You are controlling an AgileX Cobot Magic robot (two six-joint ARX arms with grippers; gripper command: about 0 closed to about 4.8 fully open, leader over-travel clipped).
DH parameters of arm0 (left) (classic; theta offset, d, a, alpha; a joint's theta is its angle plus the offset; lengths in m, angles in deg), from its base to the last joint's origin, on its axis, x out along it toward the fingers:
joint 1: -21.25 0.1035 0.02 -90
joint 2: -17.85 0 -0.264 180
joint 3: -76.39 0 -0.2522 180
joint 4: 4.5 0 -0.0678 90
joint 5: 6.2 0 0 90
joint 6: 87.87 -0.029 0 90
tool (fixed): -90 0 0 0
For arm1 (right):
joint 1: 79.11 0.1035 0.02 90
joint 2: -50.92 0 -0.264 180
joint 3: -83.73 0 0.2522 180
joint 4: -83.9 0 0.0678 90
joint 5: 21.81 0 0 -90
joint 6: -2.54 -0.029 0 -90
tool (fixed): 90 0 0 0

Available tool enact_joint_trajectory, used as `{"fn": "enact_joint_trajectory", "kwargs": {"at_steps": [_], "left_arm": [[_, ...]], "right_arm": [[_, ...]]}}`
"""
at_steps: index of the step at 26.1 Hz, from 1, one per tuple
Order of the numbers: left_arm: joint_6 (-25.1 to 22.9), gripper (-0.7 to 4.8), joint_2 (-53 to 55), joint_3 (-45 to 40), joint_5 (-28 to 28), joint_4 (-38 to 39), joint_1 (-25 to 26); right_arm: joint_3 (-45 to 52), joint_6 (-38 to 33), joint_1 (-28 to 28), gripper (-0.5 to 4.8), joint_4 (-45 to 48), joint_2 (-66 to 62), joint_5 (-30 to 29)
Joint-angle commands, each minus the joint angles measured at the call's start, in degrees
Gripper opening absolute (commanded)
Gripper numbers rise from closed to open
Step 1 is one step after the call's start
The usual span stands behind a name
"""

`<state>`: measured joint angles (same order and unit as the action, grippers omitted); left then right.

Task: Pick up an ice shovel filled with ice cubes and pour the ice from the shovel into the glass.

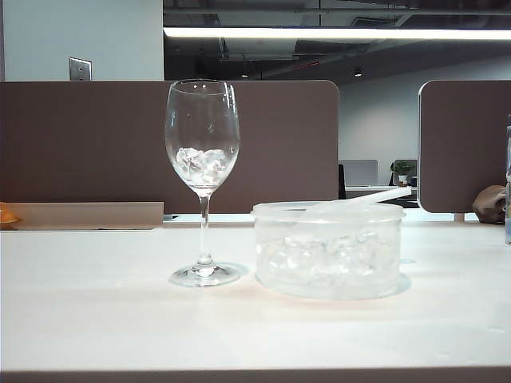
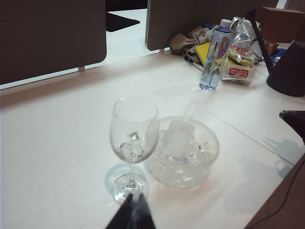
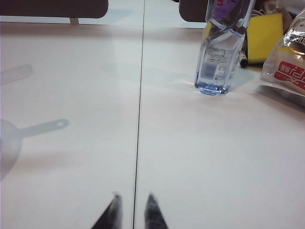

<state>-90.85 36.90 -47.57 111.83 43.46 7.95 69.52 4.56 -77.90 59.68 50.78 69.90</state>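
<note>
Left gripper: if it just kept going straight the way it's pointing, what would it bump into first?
Probably the glass. The left gripper points at its foot, with the tub of ice just beside. Depth is hard to judge.

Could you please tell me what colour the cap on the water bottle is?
The water bottle has a white cap, seen best in the left wrist view.

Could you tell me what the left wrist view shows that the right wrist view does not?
Only the left wrist view shows the glass holding ice cubes, the tub with the ice shovel lying in it, and the left gripper, shut. Only the right wrist view shows the right gripper, empty, jaws slightly apart. Both show the water bottle, the snack bag and the table.
</note>
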Motion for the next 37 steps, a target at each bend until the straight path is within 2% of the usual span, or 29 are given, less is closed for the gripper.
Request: {"fn": "enact_joint_trajectory", "kwargs": {"at_steps": [1,8,11,13,16,18,21,26,33,37], "left_arm": [[-0.02,-0.05,-0.02,0.09,0.24,-0.44,-0.02],[-0.35,-0.06,-0.59,0.09,0.02,-0.44,-0.04],[-3.78,-0.06,-4.17,-1.09,-2.54,0.24,0.02],[-5.75,-0.05,-8.0,-4.68,-2.91,-2.71,0.13],[-5.97,-0.06,-12.55,-11.58,-4.48,-9.01,0.9],[-4.87,-0.05,-13.99,-16.2,-5.73,-11.45,1.25],[-2.6,-0.06,-14.27,-23.12,-11.06,-15.23,1.25],[0.15,-0.06,-15.85,-28.61,-19.32,-17.31,1.81],[4.44,-0.05,-18.71,-33.94,-20.31,-17.75,8.85],[5.51,-0.05,-18.71,-36.37,-20.31,-18.53,10.47]], "right_arm": [[0.42,0.13,-0.07,0.72,0.0,0.0,-0.22],[0.42,0.13,-0.07,0.72,0.0,0.0,-0.22],[0.42,0.13,-0.07,0.72,0.0,0.0,-0.22],[0.42,0.13,-0.07,0.72,0.0,0.0,-0.22],[0.42,0.13,-0.07,0.72,0.0,0.0,-0.22],[0.42,0.13,-0.07,0.72,0.0,0.0,-0.24],[0.42,0.13,-0.04,0.72,0.0,0.0,-0.24],[0.42,0.13,-0.04,0.72,0.02,0.0,-0.24],[0.42,0.13,-0.04,0.72,0.0,0.0,-0.22],[0.42,0.13,-0.04,0.72,0.0,0.0,-0.24]]}}
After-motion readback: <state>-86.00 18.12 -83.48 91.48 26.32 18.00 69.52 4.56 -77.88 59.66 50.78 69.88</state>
